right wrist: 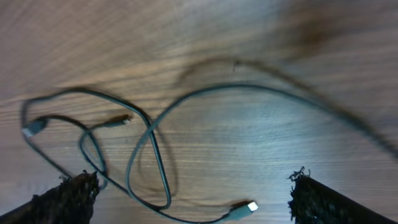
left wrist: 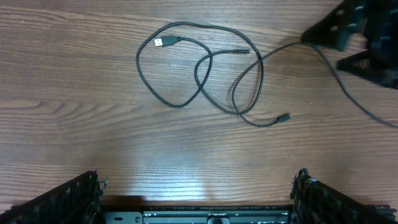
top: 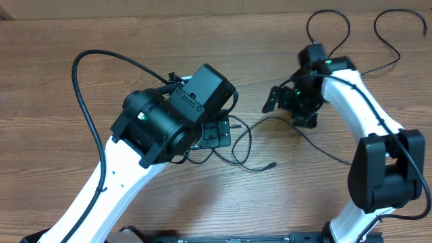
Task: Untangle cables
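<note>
Fingers (left wrist: 68, 199) of the left gripper (left wrist: 196, 196) are standing spread wide and pinching nothing. In the left wrist view they are framing bare wooden table (left wrist: 74, 124) at 6 o'clock of the cables (left wrist: 199, 78). From where I am watching, that arm seems to be hanging back so its camera is taking in the whole knot before anything is picked.

The cables are lying flat on the table (top: 67, 27) in a few loose loops that are crossing one another near the middle. A flat USB plug (left wrist: 160, 42) is pointing out at 11 o'clock of the tangle, and a small plug (left wrist: 284, 117) is trailing free at 4 o'clock. Nothing is lifting them. In the overhead view the bundle (top: 241, 145) is sitting at about 4 o'clock of the left wrist, between the two arms.

One strand (left wrist: 348, 93) is running off toward 2 o'clock and passing under the right gripper (top: 287, 108). Its fingers (right wrist: 329, 199) are also standing wide apart with nothing between them. That placement looks deliberate to me: it is hovering over the long strand, probably lining up to draw it away from the loops. Whether it is touching the strand I cannot tell, since that stretch is blurring in the right wrist view.
</note>
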{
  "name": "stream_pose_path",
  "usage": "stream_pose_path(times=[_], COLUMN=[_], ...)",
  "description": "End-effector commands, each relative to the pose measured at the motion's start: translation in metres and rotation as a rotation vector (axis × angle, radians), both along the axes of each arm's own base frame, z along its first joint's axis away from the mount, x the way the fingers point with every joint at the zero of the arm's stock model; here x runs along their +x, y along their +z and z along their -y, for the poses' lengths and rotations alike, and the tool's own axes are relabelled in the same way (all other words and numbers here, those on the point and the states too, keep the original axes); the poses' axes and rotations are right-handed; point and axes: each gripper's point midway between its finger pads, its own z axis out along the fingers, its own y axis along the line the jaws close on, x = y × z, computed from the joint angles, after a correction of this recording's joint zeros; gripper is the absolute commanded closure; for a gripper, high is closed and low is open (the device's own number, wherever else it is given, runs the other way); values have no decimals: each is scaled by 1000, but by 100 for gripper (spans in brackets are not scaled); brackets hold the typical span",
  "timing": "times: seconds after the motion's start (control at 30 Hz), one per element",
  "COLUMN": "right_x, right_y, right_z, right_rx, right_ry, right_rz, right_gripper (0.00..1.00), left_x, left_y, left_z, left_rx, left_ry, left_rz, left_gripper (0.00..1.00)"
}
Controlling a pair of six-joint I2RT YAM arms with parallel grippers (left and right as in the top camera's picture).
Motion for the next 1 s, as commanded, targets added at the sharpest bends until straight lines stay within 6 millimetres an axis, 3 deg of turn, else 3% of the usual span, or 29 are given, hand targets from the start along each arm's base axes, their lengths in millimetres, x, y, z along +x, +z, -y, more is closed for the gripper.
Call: stream_pose_path(times=[0.0,0.23,0.5,0.57,0.7,0.97], right_x=[-2,-7,-15,-15,-16,-24], right_y=[-18,-37,-46,-47,-50,-66], right_z=[-2,-31,-49,-56,-54,-49], right_rx=[-119,-161,-218,-211,-224,-231], right_ry=[-177,-200,-212,-197,-196,-196], right_rz=[-14,34,76,88,93,91], right_gripper=[9,14,20,31,46,47], left_x=[3,3,3,3,3,3], left_y=[-1,-1,-2,-2,-2,-1], left_z=[-2,-2,-2,-2,-2,-2], left_rx=[8,8,9,9,9,8], left_ry=[21,21,21,21,21,21], left_rz=[3,3,3,3,2,3], left_gripper=[1,0,0,1,0,0])
